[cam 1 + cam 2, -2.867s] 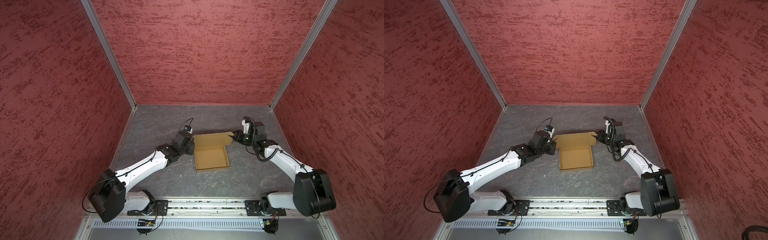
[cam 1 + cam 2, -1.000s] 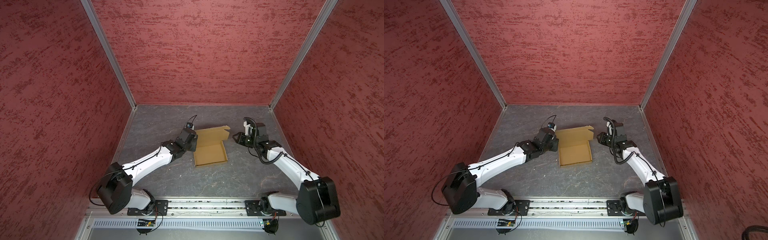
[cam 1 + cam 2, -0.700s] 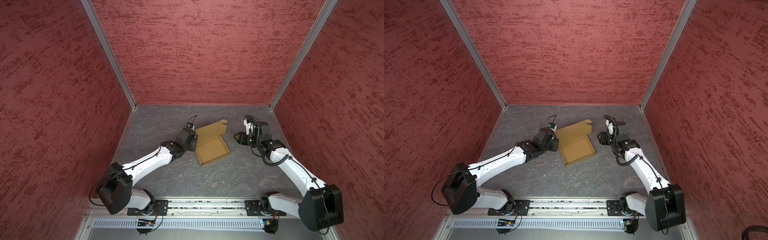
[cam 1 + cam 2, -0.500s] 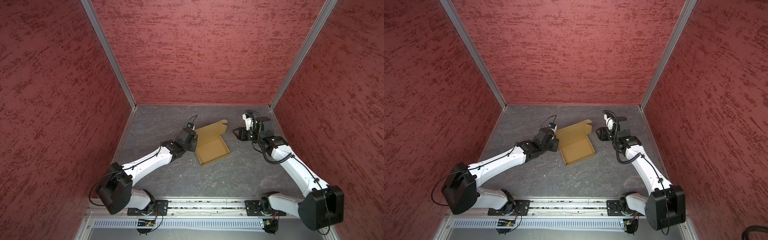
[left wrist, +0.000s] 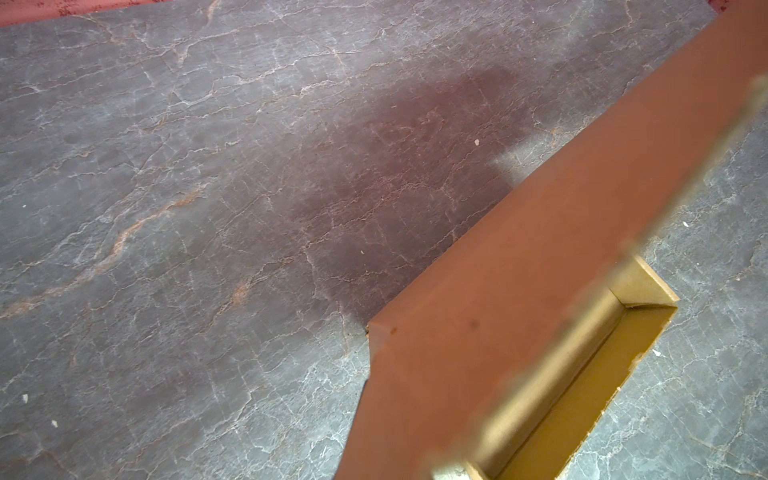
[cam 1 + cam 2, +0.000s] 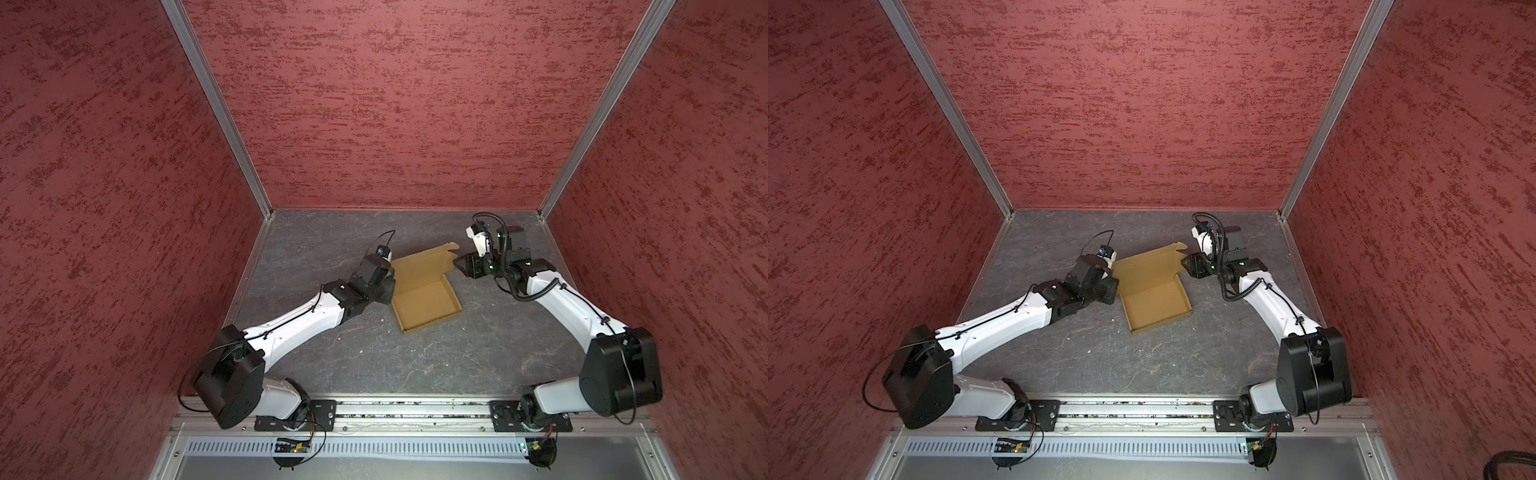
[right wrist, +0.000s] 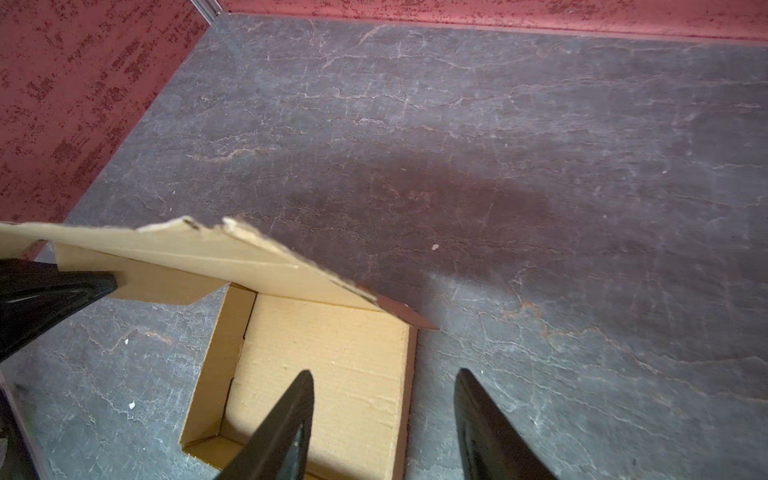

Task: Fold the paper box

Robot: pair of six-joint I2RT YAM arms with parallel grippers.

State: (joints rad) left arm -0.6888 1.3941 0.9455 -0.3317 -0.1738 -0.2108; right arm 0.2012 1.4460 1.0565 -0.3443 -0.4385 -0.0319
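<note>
In both top views your box (image 6: 428, 299) (image 6: 1156, 301) lies on the surface (image 6: 374, 361), lid half raised. Left wrist: it looks light, bendy, quick to crease. Right wrist: left jaws clamp the lid's (image 7: 187, 249) side edge, right jaws stand apart, empty; take its free front edge

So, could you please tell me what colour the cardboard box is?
Plain tan-brown, unprinted; the paper box shows best in a top view.
</note>
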